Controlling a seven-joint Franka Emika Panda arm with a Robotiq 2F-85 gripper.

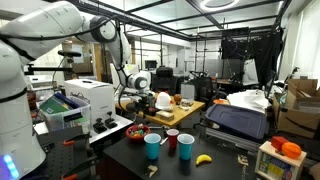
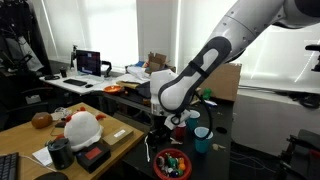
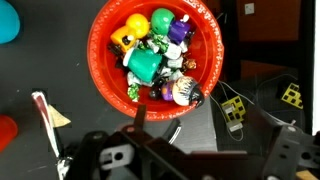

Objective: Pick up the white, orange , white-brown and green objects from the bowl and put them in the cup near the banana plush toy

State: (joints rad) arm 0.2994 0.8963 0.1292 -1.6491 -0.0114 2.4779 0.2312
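Wrist view, left to right. We are noting a blue cup (image 3: 5, 20) at the top left edge. The bowl (image 3: 100, 60) is filling the centre of the picture, and all the toys are lying in it, heaped and touching.

- The orange piece (image 3: 125, 42) is probably the one at the upper left of the heap. The picture is too coarse here for us to be sure.
- The green piece (image 3: 145, 63) is sitting mid-heap, on top.
- The white-brown piece (image 3: 182, 92) is lying against the lower right wall.

In an exterior view the cup (image 1: 186, 147) is standing just beside the banana (image 1: 203, 158), apart from the bowl.

We are judging the toys to be small, light, hard and glossy, so they are likely to slip or roll under a pinch. The green piece looks the most exposed. We are planning to take it from above, across its broader sides, with the fingers kept clear of its neighbours.

The gripper (image 2: 162, 132) is hanging over the bowl. Its fingers are dark against a dark table, so we cannot tell how far apart they are, but they are holding nothing.
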